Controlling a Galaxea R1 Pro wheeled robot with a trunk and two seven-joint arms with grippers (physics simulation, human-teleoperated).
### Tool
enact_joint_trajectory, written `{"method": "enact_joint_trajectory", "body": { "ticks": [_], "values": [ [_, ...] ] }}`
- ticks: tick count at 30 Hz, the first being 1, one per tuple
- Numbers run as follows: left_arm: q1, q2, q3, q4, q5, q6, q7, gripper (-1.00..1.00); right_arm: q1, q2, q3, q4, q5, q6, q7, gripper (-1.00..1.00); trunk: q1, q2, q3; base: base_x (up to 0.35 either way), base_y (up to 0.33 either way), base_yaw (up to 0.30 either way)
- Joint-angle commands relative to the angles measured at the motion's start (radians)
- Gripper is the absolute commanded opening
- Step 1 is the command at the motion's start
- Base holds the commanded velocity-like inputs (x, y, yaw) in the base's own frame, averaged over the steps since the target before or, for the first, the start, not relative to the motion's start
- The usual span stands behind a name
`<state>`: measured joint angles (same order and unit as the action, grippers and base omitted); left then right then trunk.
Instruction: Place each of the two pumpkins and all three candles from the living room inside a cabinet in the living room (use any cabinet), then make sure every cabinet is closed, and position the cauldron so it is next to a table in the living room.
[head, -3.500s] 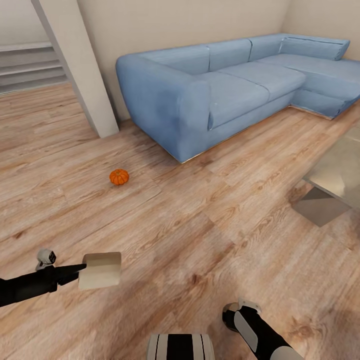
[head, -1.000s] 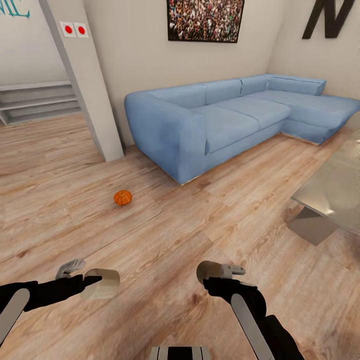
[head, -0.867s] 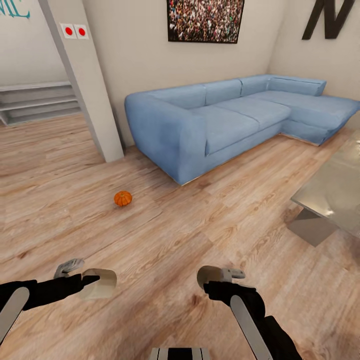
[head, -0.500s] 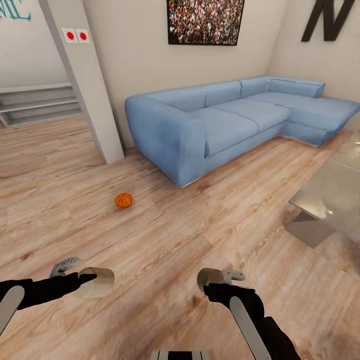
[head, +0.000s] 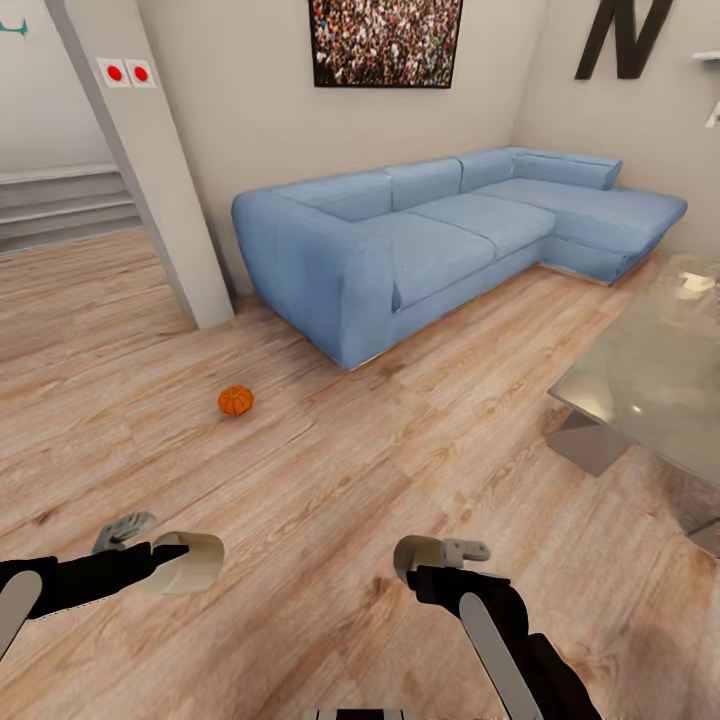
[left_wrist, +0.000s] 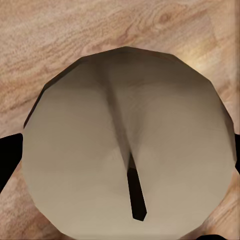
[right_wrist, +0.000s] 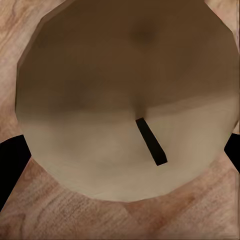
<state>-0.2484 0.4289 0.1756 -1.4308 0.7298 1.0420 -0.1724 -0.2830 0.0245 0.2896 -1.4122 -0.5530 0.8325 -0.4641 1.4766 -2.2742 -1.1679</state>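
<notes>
Open wood floor is seen ahead, with one pumpkin lying alone on it, well apart from everything. The way beyond is blocked by the blue sofa and a slanted pillar at its end. At the right, the glass desk juts into the passage.

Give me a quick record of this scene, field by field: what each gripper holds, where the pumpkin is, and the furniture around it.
left gripper: shut on a beige candle, wick showing
right gripper: shut on a second candle
pumpkin: on the wood floor, ahead of the left arm, apart from the sofa
sofa: blue corner sofa against the wall
table: glass top, at the right of the head view
pillar: left of the sofa, two red dots on it
</notes>
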Motion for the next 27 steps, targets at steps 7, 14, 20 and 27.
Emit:
{"method": "enact_joint_trajectory", "body": {
  "ticks": [7, 14, 20, 27],
  "values": [
    [0.000, 0.001, 0.003, 0.000, -0.008, 0.004, -0.010, -1.00, -0.001, 0.000, 0.001, 0.000, -0.010, 0.001, -0.008, -1.00, -0.027, 0.049, 0.021, 0.000, 0.000, -0.280],
    [0.000, 0.001, 0.028, 0.001, -0.007, 0.004, -0.010, -1.00, -0.001, 0.000, 0.001, 0.001, -0.010, 0.000, -0.008, -1.00, -0.054, 0.098, 0.043, 0.000, 0.000, -0.284],
    [0.000, -0.001, 0.030, 0.001, -0.008, 0.004, -0.010, -1.00, -0.001, 0.000, 0.001, 0.001, -0.010, 0.000, -0.008, -1.00, -0.077, 0.140, 0.062, 0.000, 0.000, -0.284],
    [0.000, -0.001, 0.029, 0.001, -0.010, 0.003, -0.010, -1.00, -0.001, 0.000, 0.002, 0.003, -0.010, 0.000, -0.008, -1.00, -0.104, 0.189, 0.084, 0.000, 0.000, -0.284]
  ]
}}
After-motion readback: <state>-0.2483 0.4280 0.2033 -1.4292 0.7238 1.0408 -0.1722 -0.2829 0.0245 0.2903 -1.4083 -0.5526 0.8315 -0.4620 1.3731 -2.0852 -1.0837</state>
